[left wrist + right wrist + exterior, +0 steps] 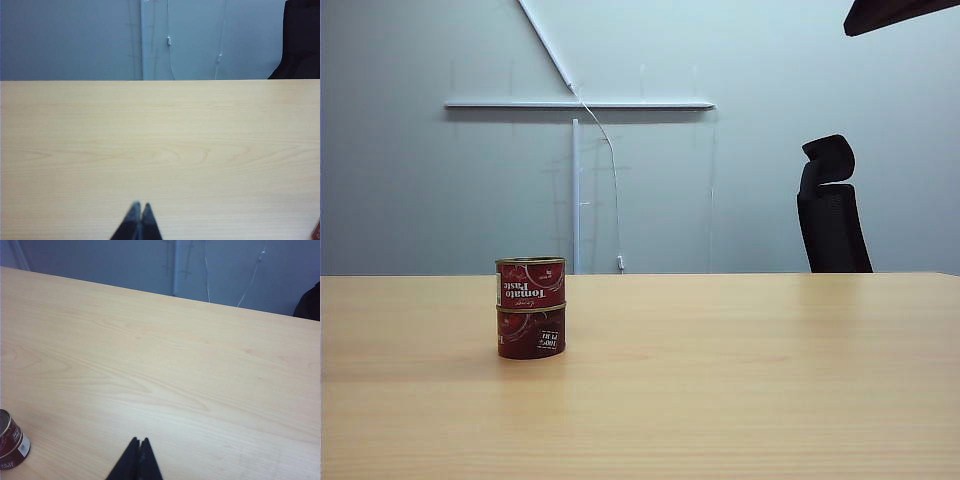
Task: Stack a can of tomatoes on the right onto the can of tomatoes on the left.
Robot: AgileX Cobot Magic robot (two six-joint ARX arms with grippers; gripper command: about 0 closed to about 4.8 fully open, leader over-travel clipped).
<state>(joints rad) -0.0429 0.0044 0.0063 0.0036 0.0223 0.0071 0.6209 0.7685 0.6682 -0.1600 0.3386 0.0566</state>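
2 tomato cans stacked: upper can (530, 283) sits square on lower can (531, 332), at about 8 o'clock on the desk (740, 380) in the exterior view, edges lined up, no visible tilt. Stack job looks done. Right tool (139, 441) has its tips pressed together, holding nothing, above bare desk with the stack at the frame edge, apart from it. Left tool (139, 205) also tips together, empty, over bare desk, cans not clearly in its view. Dark arm part (895, 12) shows at 1 o'clock in the exterior view. Step in hand, my read: pull away. Do it well by backing off up and away from the stack, no sideways sweep near the cans, left arm parked.
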